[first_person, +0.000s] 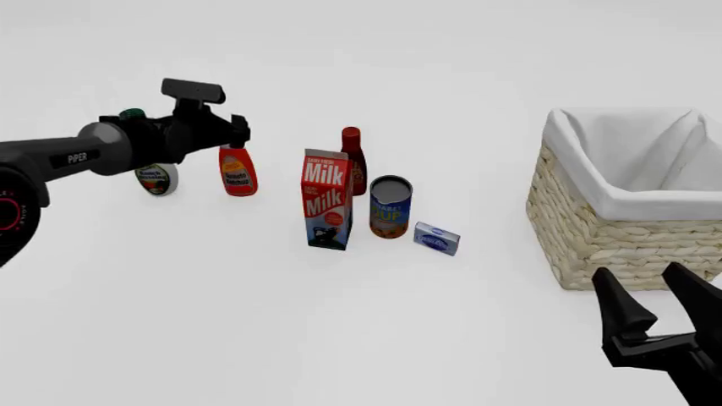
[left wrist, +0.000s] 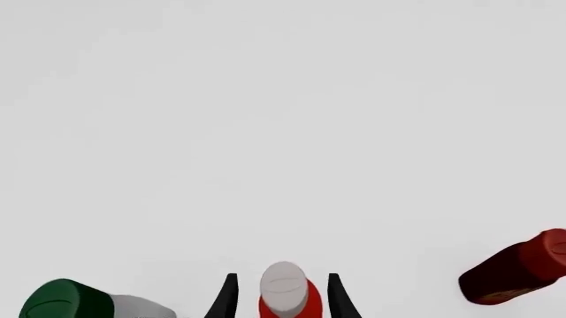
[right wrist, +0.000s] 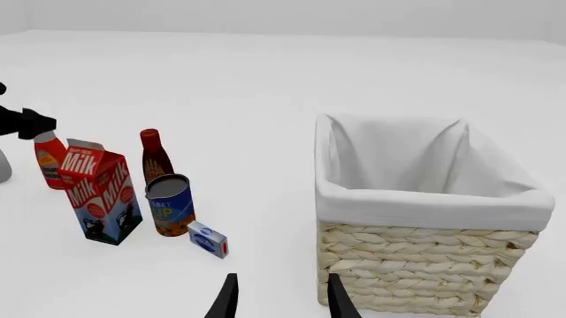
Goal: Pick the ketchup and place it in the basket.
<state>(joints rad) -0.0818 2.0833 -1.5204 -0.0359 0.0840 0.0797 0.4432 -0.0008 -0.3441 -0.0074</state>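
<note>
The left gripper [first_person: 235, 134] covers the cap of the ketchup [first_person: 238, 173] in the front view, so contact between fingers and cap cannot be judged there. The white bottle with a green cap [first_person: 155, 176], just left of the ketchup, is mostly hidden behind the left arm. In the left wrist view the ketchup's body is cut off at the edge. Label print beside the ketchup is too small to read.

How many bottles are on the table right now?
3: the ketchup between the left gripper's fingers, the white green-capped bottle behind that arm, the dark red bottle behind the milk carton.
</note>
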